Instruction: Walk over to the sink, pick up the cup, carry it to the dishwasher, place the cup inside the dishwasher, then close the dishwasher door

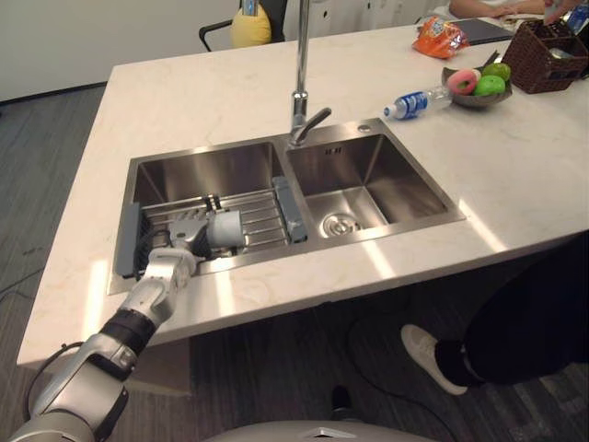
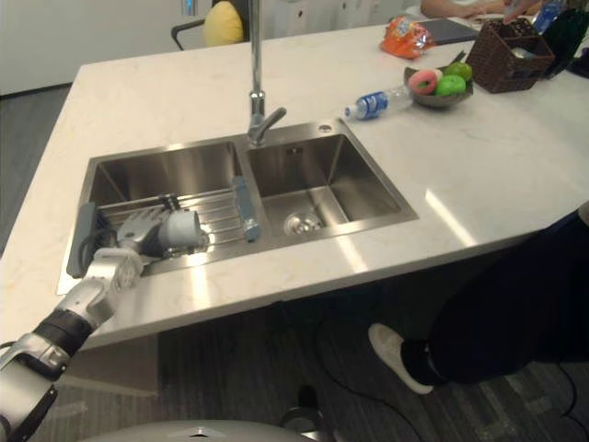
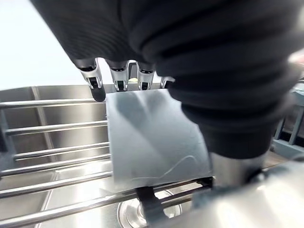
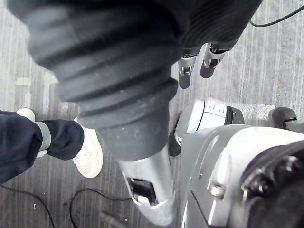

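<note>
A grey cup [image 1: 224, 228] rests on the wire rack [image 1: 262, 216] in the left basin of the steel sink [image 1: 368, 239]. My left hand [image 1: 184, 241] reaches over the sink's front rim and is still open around the cup. In the left wrist view the fingers [image 3: 92, 78] reach over the cup's [image 3: 152, 137] far side, while the thumb [image 3: 232, 166] lies along its near side. My right hand [image 4: 187, 71] hangs over the floor with relaxed fingers, holding nothing.
A tall faucet [image 1: 301, 92] stands between the two basins. At the counter's far right lie a water bottle [image 1: 419, 101], a fruit bowl [image 1: 479, 85], a snack bag [image 1: 440, 37] and a wicker basket [image 1: 550, 55]. A person's leg and white shoe [image 1: 425, 354] stand right of the counter.
</note>
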Controlling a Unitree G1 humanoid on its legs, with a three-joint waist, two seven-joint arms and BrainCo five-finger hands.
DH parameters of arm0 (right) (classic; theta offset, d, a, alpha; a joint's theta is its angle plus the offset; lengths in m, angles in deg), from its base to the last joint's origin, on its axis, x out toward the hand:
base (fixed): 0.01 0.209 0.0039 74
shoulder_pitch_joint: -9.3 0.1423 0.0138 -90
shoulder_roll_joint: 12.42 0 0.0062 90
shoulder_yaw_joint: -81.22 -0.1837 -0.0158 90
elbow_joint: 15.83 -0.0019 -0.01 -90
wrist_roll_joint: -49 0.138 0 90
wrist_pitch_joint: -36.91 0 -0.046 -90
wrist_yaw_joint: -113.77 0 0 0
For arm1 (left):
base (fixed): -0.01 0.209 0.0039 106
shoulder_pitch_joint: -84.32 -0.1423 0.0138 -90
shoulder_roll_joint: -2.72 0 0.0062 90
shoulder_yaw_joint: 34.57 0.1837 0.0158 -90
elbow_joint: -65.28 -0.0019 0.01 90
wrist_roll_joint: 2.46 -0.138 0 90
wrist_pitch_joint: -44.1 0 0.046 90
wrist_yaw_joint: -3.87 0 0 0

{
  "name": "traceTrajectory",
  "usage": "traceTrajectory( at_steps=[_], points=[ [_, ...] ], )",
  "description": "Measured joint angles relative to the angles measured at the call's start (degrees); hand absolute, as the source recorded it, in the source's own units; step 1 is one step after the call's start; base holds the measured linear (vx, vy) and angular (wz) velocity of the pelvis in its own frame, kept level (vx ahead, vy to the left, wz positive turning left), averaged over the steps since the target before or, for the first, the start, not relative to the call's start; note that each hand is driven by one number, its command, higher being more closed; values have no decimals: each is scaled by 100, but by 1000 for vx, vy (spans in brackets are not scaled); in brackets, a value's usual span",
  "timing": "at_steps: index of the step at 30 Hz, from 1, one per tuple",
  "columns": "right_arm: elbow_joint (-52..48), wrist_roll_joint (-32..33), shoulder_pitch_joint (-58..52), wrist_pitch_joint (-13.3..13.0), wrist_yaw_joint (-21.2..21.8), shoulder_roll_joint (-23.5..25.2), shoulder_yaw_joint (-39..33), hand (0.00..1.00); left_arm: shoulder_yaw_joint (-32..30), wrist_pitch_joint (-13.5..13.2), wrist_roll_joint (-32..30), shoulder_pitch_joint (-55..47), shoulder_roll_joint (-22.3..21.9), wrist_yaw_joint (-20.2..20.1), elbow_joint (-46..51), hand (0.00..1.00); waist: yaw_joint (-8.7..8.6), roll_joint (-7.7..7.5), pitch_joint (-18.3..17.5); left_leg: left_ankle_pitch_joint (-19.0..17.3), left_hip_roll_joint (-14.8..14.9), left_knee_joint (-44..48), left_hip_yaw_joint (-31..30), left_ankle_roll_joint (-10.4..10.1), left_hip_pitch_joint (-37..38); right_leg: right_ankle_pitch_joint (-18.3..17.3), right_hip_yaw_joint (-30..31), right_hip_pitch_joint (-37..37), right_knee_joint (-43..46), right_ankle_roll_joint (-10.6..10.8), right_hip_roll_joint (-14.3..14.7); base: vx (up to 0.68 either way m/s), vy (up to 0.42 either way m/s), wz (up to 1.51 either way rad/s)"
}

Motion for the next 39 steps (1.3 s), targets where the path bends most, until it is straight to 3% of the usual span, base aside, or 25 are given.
traceTrajectory(
  at_steps=[5,10,15,20,21,34,39],
  points=[
    [-2,14,22,-6,-8,-52,112,0,295,94,149,165,-33,-410,33,0,-76,31,-5,-104,-13,115,-66,58,-12,27,163,-80,13,45,21,-1,-23,-18],
    [6,63,-6,-4,-8,-50,264,0,388,579,414,268,-75,-355,77,0,-214,45,3,-195,-30,158,-143,82,4,27,191,-80,15,44,24,0,-19,-10],
    [1,63,-4,-6,-1,-57,252,0,248,311,467,284,-146,-443,-36,0,-214,57,26,-209,-23,180,-160,88,7,10,165,-54,23,16,24,-15,-18,0],
    [-2,63,-11,-11,2,-68,262,0,221,287,342,285,-210,-352,-60,0,-210,36,127,-233,-17,166,-170,78,90,-33,135,18,-1,-45,28,-39,-28,1],
    [1,63,-12,-10,2,-81,266,0,221,287,342,285,-224,-339,-65,100,-207,64,121,-237,-17,165,-170,78,90,-36,132,18,-1,-47,28,0,0,0],
    [4,61,-9,-41,19,-152,398,0,180,-153,362,287,-254,-487,-75,100,-209,76,131,-239,-10,132,-232,77,77,-50,82,26,22,11,33,-14,-21,2],
    [8,60,-10,-151,40,-159,469,0,346,-525,379,377,-223,-410,-59,100,-232,76,131,-238,-6,129,-318,78,58,-69,-42,66,30,26,30,-10,-31,9]
  ],
)
